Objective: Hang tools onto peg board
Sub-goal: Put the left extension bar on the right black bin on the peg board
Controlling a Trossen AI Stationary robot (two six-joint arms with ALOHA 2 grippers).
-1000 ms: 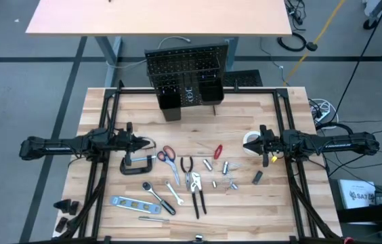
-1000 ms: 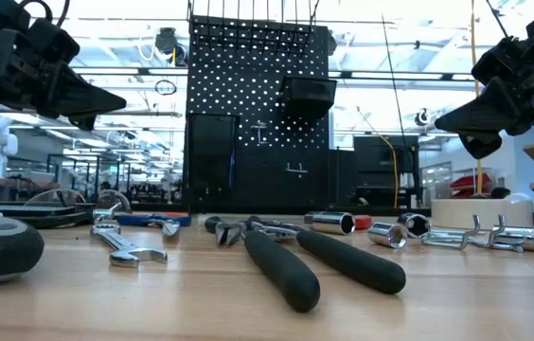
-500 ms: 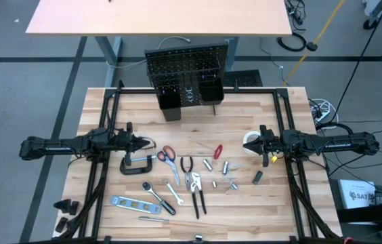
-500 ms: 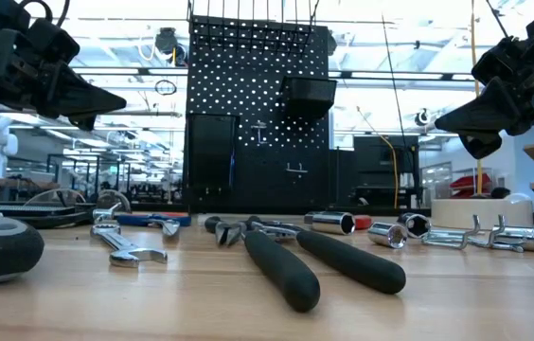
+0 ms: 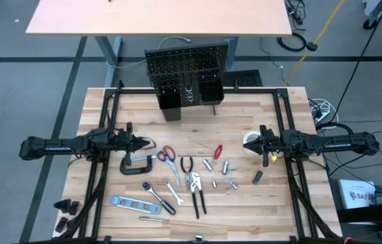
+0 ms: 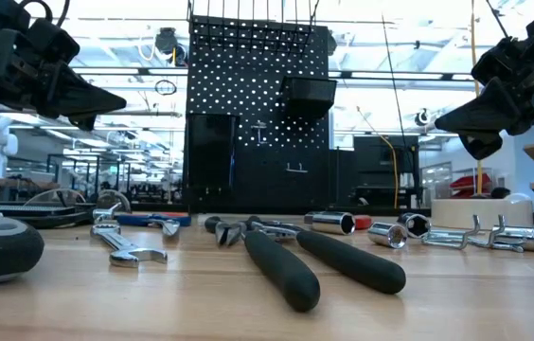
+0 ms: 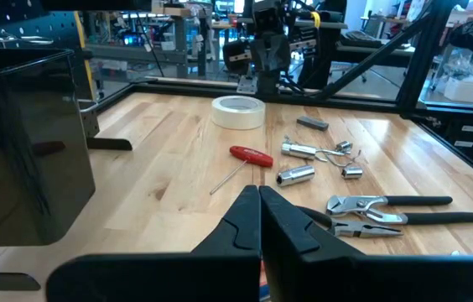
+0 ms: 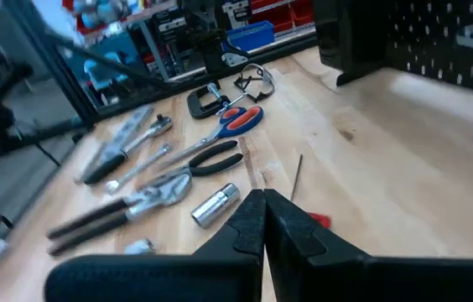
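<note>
The tools [image 5: 184, 177] lie scattered across the bench's middle toward its near edge, none hung yet; the peg board [image 5: 185, 76] stands upright at the far edge. To start well, I should choose one outlying tool and spread my fingers before descending. My left gripper [image 5: 145, 144] and right gripper [image 5: 247, 146] hover closed and empty, inward from the side edges.

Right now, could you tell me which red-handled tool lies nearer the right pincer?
The red screwdriver, lying toward the right pincer; the red-handled scissors sit farther left, beside the black C-clamp.
</note>
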